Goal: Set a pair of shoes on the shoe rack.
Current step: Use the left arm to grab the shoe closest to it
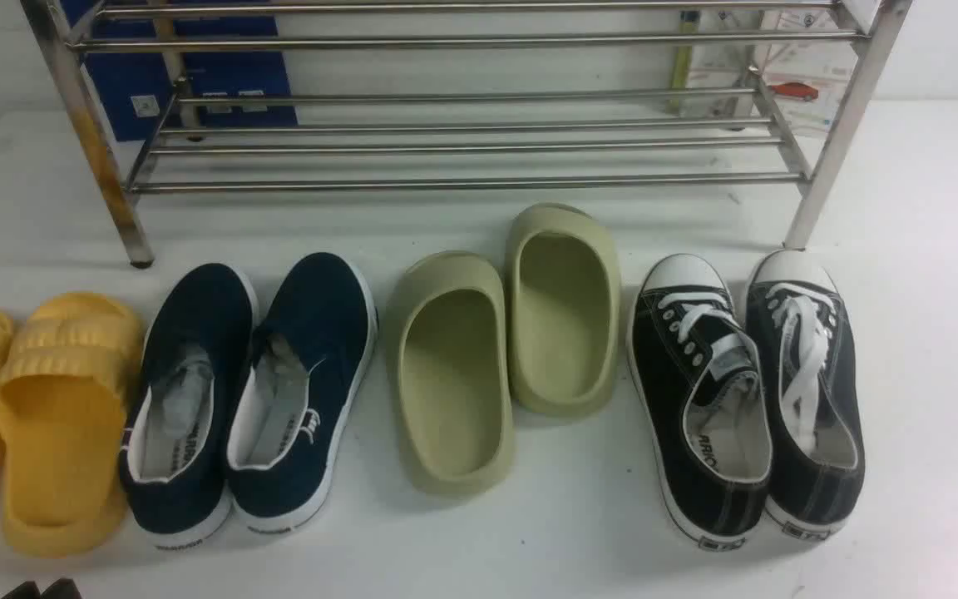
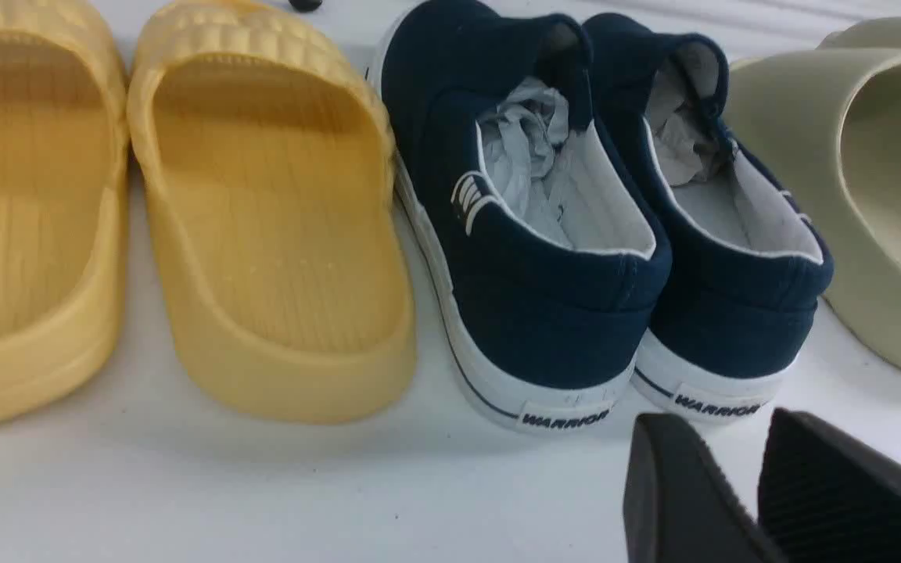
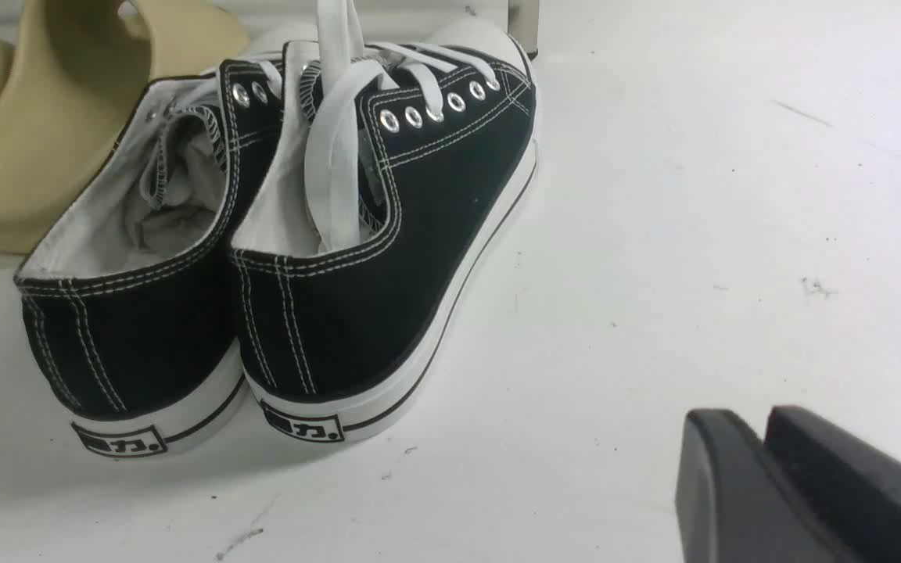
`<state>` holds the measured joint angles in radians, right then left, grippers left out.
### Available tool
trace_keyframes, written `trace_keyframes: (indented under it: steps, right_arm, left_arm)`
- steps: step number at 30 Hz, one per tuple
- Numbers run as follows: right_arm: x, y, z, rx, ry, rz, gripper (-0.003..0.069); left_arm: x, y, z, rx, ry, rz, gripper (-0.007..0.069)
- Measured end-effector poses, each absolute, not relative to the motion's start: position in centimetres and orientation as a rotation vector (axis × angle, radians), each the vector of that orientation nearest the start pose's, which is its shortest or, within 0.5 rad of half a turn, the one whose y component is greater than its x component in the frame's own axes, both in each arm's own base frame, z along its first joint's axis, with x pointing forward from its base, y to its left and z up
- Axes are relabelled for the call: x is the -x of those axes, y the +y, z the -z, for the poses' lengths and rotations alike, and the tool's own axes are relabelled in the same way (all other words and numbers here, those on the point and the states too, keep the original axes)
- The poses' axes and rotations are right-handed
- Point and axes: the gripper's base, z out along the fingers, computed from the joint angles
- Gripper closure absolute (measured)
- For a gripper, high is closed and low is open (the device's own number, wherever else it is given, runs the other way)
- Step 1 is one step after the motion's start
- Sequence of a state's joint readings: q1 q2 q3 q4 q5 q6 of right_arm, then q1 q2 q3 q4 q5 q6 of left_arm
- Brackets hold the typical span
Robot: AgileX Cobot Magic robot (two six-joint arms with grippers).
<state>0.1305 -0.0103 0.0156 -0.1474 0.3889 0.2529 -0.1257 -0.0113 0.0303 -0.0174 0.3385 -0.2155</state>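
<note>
The pair of shoes, two navy slip-ons with white soles, stands side by side on the white table, toes toward the rack: the left shoe (image 1: 192, 349) and the right shoe (image 1: 313, 333). In the left wrist view their heels (image 2: 568, 328) (image 2: 732, 313) read "WARRIOR", and crumpled paper fills them. My left gripper (image 2: 724, 426) hovers just behind those heels, open, with nothing between its fingers; its tips (image 1: 38, 589) peek in at the front view's lower edge. The steel shoe rack (image 1: 462, 179) stands behind the shoes. My right gripper (image 3: 752, 418) is part open and empty, over bare table beside the black sneakers.
Yellow slides (image 1: 55, 416) lie left of the navy pair, touching it. Olive clogs (image 1: 454, 374) sit to its right, then black lace-up sneakers (image 1: 745, 399). A blue box (image 1: 196, 83) and a printed carton (image 1: 795, 83) stand behind the rack.
</note>
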Motion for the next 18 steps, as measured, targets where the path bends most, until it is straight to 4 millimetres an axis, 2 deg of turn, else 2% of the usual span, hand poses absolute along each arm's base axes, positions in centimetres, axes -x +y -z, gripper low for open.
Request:
trace_keyframes:
  steps: [18]
  right_arm:
    - [-5.22, 0.17, -17.39, -0.025, 1.875, -0.118, 0.0535]
  left_arm:
    - [-5.41, -0.87, -17.81, 0.128, 1.79, 0.313, 0.0417]
